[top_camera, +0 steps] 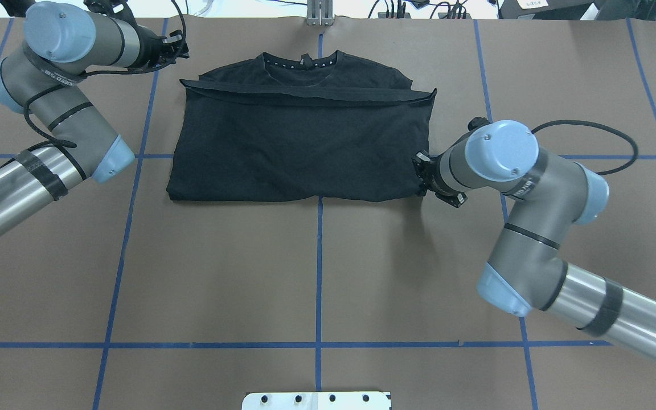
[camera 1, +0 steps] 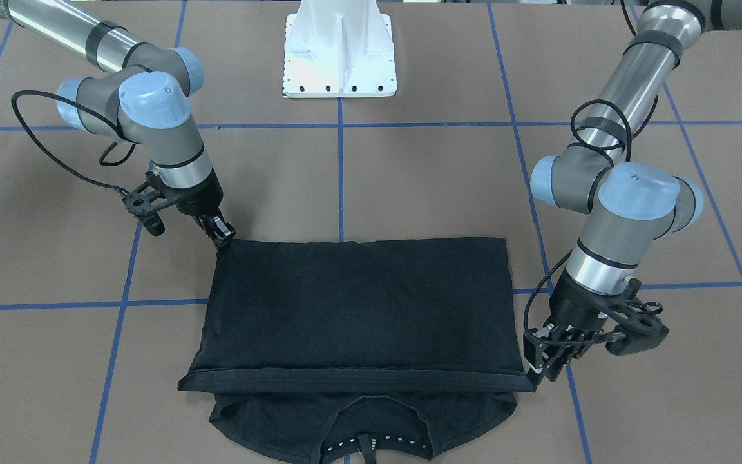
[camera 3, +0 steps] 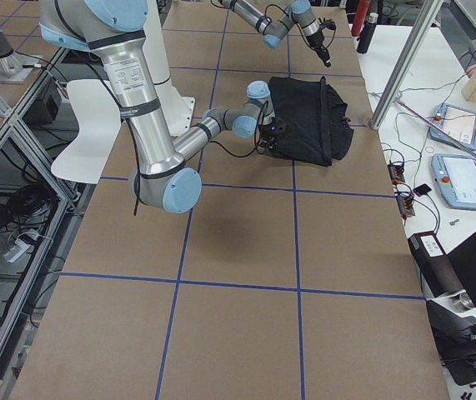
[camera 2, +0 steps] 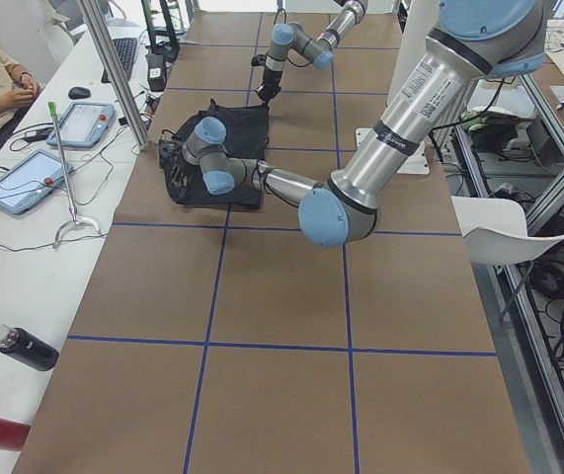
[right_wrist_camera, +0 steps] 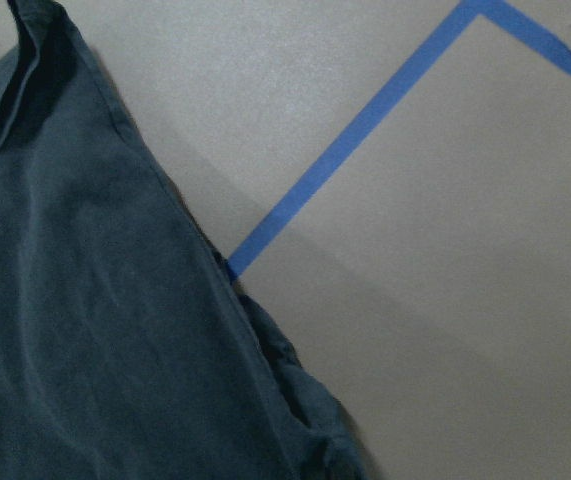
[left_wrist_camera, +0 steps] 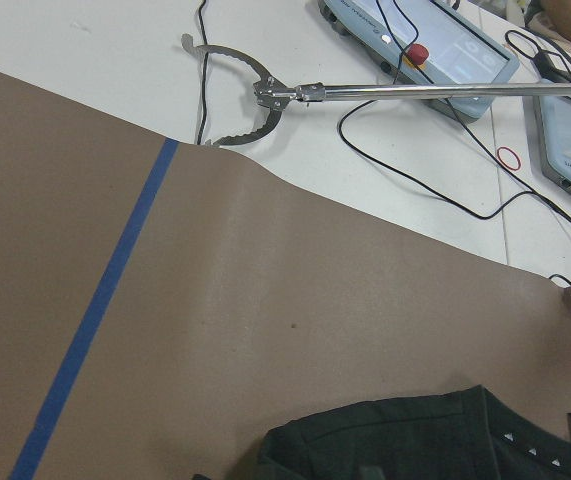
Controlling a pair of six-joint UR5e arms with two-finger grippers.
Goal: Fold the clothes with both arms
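the black t-shirt (camera 1: 351, 309) lies on the table (camera 1: 409, 180), hem folded up near the collar, with the left gripper (camera 1: 539, 374) and the right gripper (camera 1: 223, 237) at diagonal corners, probably to keep the fold straight; the right one is closed on cloth, the left one is part open and holds nothing.

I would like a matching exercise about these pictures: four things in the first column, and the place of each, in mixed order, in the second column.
1. black short-sleeved cotton T-shirt
2. left arm's black two-finger gripper
3. right arm's black two-finger gripper
4. white bolted base pedestal

A. at the shirt's corner nearer the pedestal
B. on the robot's side, apart from the shirt
C. folded on the brown table, dotted collar uncovered
D. at the shirt's corner nearer the collar

Pairs: 1-C, 2-D, 3-A, 4-B
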